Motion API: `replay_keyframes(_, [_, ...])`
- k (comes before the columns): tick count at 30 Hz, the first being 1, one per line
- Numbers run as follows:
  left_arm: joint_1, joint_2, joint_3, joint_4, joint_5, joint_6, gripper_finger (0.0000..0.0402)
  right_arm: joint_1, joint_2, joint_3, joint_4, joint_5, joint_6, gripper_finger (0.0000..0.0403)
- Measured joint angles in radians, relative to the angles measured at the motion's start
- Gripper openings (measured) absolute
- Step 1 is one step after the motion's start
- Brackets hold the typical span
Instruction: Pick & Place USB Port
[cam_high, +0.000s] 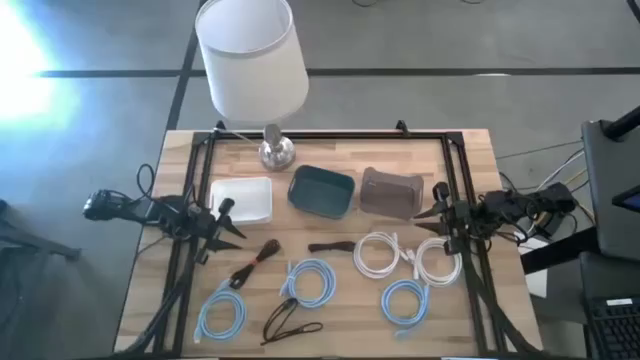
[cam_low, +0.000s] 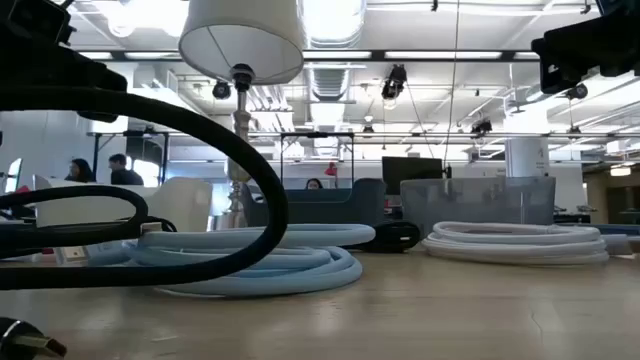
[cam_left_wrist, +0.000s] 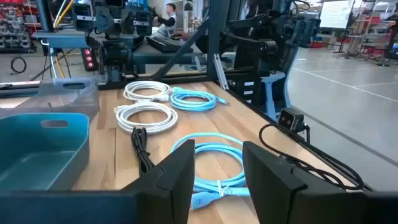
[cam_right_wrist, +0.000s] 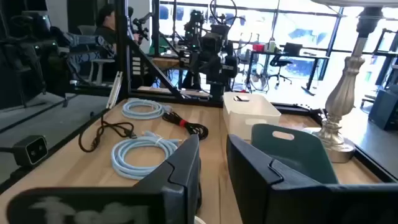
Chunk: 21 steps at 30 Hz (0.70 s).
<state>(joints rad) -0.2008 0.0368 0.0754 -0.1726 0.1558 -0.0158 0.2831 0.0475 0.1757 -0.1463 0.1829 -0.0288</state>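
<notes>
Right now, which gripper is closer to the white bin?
Left. The left gripper sits right at the white bin's edge; the right gripper waits across the table, beyond the teal and grey bins.

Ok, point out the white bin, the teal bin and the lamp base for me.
white bin (cam_high: 243, 199): high view, on its flat inside floor.
teal bin (cam_high: 320, 191): high view, middle of its inside.
lamp base (cam_high: 276, 152): high view, on the round silver foot beside the shade.

Coiled cables (cam_high: 306, 283) in blue, white and black lie flat on the table.
</notes>
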Motion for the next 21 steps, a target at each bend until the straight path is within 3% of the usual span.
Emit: replay_keyframes(21, [0.0, 0.0, 0.0, 0.0, 0.0, 0.0, 0.014, 0.0, 0.0, 0.0, 0.0, 0.0, 0.002, 0.0087])
